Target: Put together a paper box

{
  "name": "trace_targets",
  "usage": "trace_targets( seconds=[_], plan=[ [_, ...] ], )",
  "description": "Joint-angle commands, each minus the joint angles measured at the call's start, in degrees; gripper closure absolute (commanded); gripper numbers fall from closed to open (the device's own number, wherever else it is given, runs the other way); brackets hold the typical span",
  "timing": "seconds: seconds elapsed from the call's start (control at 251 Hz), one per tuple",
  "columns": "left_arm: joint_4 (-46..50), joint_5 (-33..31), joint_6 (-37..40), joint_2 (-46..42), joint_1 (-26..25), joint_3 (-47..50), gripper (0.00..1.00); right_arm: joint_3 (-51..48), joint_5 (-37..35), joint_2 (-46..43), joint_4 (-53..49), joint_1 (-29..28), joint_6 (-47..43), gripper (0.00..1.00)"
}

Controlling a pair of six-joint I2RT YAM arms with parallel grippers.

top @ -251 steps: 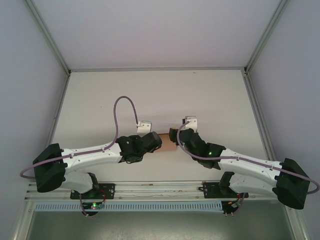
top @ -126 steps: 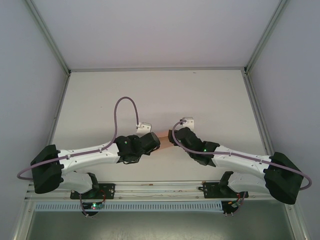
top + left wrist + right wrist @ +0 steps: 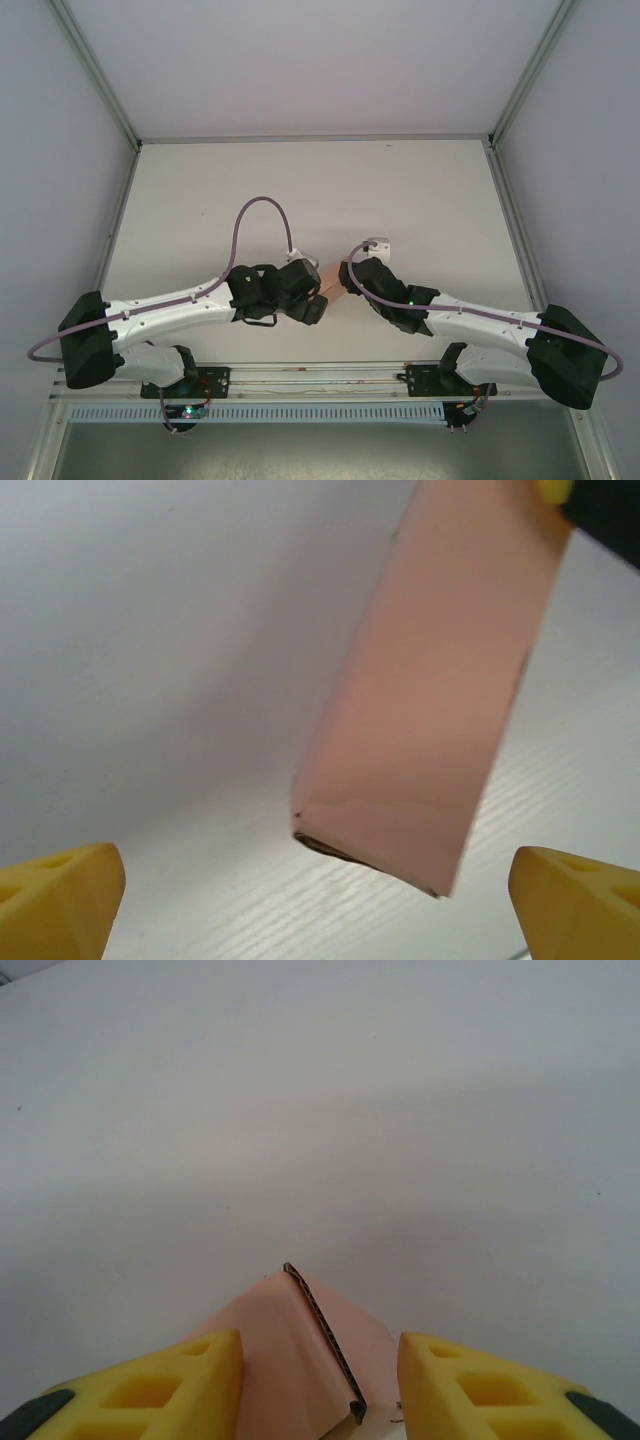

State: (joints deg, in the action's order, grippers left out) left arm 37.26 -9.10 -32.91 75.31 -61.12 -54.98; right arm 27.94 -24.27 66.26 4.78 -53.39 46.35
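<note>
- My left gripper (image 3: 318, 895) stands wide, its yellow fingers well clear of the paper box (image 3: 430, 710).
- My right gripper (image 3: 320, 1380) is narrowed onto one end of the box, a finger pressed on each side.
- The box sits between my two grippers, over the white table (image 3: 320, 1110).

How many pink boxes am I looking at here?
1. The box is mid-table near the front, between the arms. One end sits between the fingers of the right gripper, and the open left gripper faces the other end. Another could be hidden under the arms.
</note>
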Motion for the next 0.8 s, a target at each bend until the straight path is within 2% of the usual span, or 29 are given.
trace_targets(
  seconds=[0.0,0.307,0.443,0.615,0.674,0.794],
  plan=[
    [0.8,2.1,1.3,-0.3,-0.6,-2.0,0.0,-3.4,1.6,1.4,-6.1,0.0,1.2,0.56],
    [-1.8,2.0,-3.6,-0.2,5.0,1.7,0.02,-3.9,1.3,2.2,-6.4,0.4,1.3,0.59],
    [-8.0,8.0,-6.9,0.4,8.4,7.2,0.14,-3.7,2.0,3.3,-6.5,0.6,1.3,0.6],
    [-14.9,10.7,-10.6,-0.6,8.6,16.0,0.37,-4.7,1.7,2.7,-6.4,2.1,2.0,0.64],
    [-16.7,11.0,-11.1,-1.7,8.7,18.6,0.4,-5.6,3.0,2.4,-5.7,3.6,1.4,0.65],
    [-18.6,11.0,-11.5,-3.3,9.1,21.2,0.4,-7.7,8.3,1.6,-2.3,7.9,-1.1,0.67]
  ],
)
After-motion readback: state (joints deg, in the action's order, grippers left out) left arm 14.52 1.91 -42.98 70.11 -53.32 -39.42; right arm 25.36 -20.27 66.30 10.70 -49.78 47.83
